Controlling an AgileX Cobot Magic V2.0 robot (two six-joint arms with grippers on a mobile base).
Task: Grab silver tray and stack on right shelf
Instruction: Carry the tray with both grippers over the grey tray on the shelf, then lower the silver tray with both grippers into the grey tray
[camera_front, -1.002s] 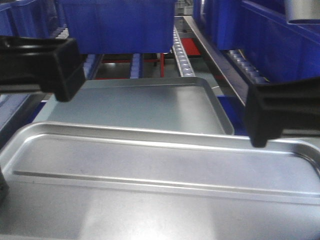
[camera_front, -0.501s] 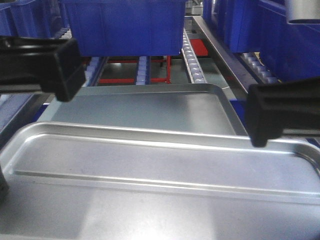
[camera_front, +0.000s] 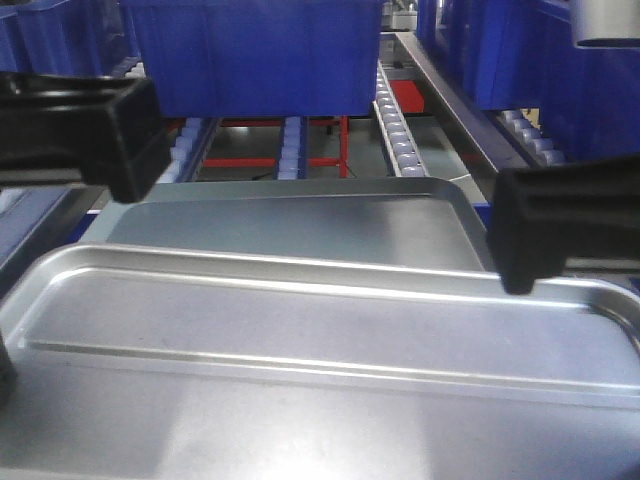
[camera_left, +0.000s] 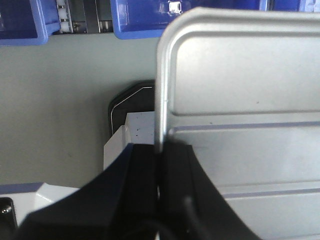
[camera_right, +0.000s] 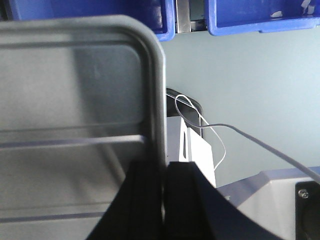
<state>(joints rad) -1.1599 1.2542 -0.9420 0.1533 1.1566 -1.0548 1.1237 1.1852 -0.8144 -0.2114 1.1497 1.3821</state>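
Silver tray (camera_front: 300, 325), cropped below, clamped between left pincer (camera_left: 160, 152) and right pincer (camera_right: 165, 169)

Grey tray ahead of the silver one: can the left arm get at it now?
Probably not. The left gripper is shut on the silver tray at one rim, the right gripper at the opposite rim, and that held tray lies in front of the grey tray.

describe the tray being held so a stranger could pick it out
Find the blue bin on the roller shelf; before it lies a dull grey tray. Nearest the camera is the silver tray, clamped at its ends by the left end effector and right end effector. Only it has two long ridges across its bottom.
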